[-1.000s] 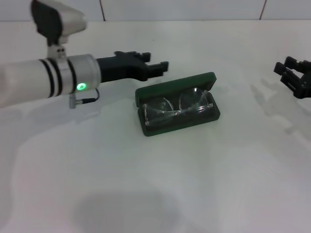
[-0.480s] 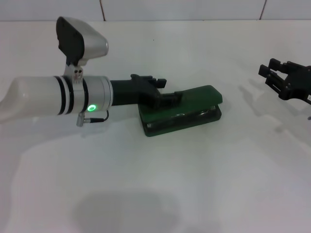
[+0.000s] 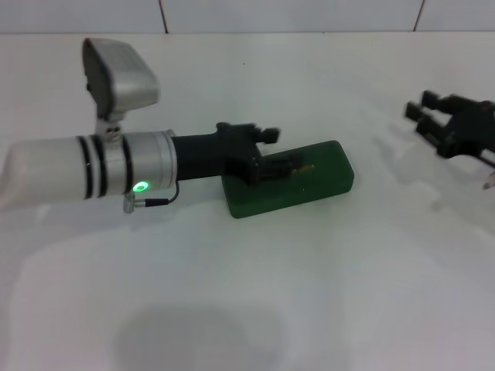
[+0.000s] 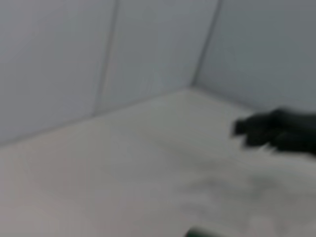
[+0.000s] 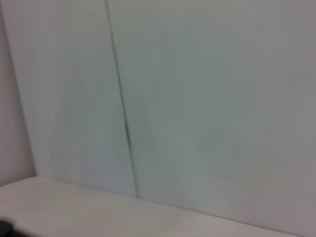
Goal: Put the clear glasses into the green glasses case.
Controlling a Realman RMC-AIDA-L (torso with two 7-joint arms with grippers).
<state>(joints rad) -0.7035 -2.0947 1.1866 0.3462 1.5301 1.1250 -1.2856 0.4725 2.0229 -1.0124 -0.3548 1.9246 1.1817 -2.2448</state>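
- I have the case (image 3: 298, 179) lying closed on the white desk (image 3: 309, 294), about midway between the left and right edges and somewhat toward the far edge; its lid is down flat, with a small gold mark showing on top
- The glasses are out of my sight in every view; with the lid shut I cannot tell from here whether they are inside
- My left gripper (image 3: 285, 165) reaches in from the left edge of the desk and rests on top of the case, over its left half; its dark fingers (image 3: 288, 162) are spread partway apart over the lid, with nothing between them; a green light glows on the silver wrist (image 3: 139, 166) behind it
- My right gripper (image 3: 427, 116) hangs near the right edge of the desk, well apart from the case; its fingers stand mostly closed and hold nothing
- In the left wrist view I see only the desk surface, pale wall panels, a sliver of green from the case (image 4: 200, 232) at the frame's border, and the right gripper (image 4: 252, 132) as a dark blur farther off
- The right wrist view gives me wall panels and a strip of desk, no task thing in it
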